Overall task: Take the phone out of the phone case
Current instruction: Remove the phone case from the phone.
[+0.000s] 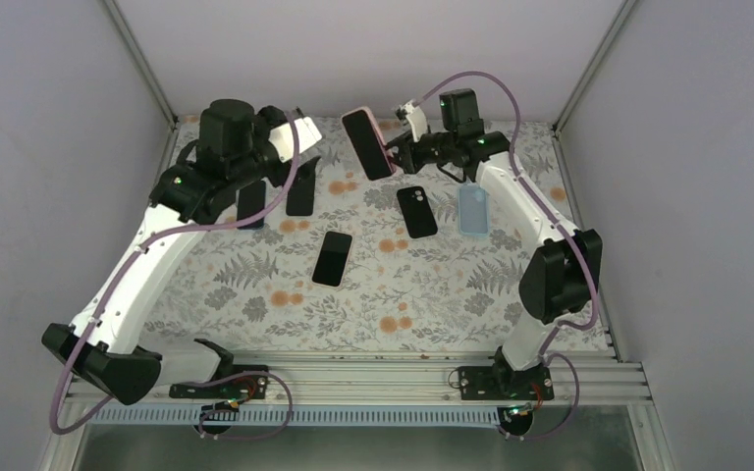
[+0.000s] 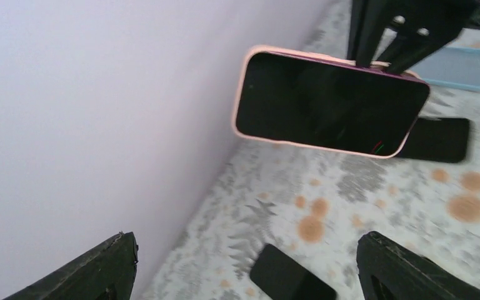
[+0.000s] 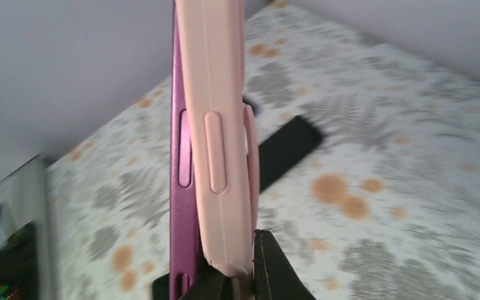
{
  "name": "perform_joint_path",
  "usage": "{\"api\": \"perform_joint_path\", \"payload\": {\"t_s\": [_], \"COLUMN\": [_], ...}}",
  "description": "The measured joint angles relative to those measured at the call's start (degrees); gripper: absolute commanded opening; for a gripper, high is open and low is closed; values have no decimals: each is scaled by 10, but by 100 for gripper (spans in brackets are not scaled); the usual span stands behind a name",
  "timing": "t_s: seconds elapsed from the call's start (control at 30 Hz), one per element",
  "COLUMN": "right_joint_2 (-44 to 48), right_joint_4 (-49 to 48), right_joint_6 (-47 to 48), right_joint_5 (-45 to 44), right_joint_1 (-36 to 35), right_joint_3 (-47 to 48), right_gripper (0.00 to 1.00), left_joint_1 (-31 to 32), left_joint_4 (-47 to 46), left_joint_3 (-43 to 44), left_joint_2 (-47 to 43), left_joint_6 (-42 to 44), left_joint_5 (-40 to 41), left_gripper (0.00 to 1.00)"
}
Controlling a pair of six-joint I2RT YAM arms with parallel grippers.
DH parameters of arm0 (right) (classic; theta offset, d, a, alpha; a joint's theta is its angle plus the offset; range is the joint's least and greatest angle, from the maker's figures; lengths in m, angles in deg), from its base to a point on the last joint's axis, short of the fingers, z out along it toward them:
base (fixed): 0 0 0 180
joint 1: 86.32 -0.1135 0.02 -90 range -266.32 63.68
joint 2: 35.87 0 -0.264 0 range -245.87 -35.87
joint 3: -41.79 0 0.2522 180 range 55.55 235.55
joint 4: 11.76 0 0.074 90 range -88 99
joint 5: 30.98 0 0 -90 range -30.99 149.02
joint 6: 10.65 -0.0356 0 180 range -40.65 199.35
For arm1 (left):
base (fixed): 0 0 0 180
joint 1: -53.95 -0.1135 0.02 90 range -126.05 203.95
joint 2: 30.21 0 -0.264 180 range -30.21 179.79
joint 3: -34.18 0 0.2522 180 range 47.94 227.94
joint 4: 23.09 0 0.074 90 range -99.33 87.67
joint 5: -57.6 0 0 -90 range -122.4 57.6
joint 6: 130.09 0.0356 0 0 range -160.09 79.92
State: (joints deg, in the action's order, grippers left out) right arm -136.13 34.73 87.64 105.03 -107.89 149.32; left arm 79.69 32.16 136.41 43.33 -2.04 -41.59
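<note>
Jaws on your right gripper (image 3: 238,282) are pinched on a long side of the case (image 3: 215,125), holding it on edge in the air above the far end of the table (image 1: 255,285). Your left gripper (image 2: 244,270) stands spread and empty, facing the phone (image 2: 325,106). One purple long side of the phone shows beside the pink lip, so it looks partly unseated there.

Expect a stiff, slick glass slab inside a soft, bendy shell. It should be light but would not forgive a drop. Take the phone across its flat faces at the free end, and let the case flex away.
</note>
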Motion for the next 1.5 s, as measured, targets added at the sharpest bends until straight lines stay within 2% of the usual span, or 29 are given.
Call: {"api": "perform_joint_path", "payload": {"t_s": [0.1,0.23,0.3,0.43,0.67,0.9,1.5], "right_joint_2": [-7,-37,-54,-83,-96,-98,-97], "right_joint_4": [-18,-33,-33,-36,-35,-34,-36], "right_joint_6": [-46,-75,-86,-105,-135,-150,-166], "right_joint_5": [-118,-246,-289,-335,-353,-351,-330], "right_joint_1": [-6,-30,-39,-46,-46,-46,-47], "right_joint_3": [22,84,118,177,200,201,198], "right_gripper": [4,3,4,4,4,3,3], "left_joint_1": [36,126,149,154,153,149,144], "left_joint_4": [-100,-210,-247,-307,-386,-436,-500], "left_joint_3": [-48,-117,-130,-138,-110,-105,-75], "left_joint_2": [-4,27,61,115,174,194,254], "left_joint_6": [-15,-37,-56,-97,-153,-192,-216], "left_joint_5": [84,162,172,179,212,248,340], "left_gripper": [80,84,84,85,85,84,85]}}
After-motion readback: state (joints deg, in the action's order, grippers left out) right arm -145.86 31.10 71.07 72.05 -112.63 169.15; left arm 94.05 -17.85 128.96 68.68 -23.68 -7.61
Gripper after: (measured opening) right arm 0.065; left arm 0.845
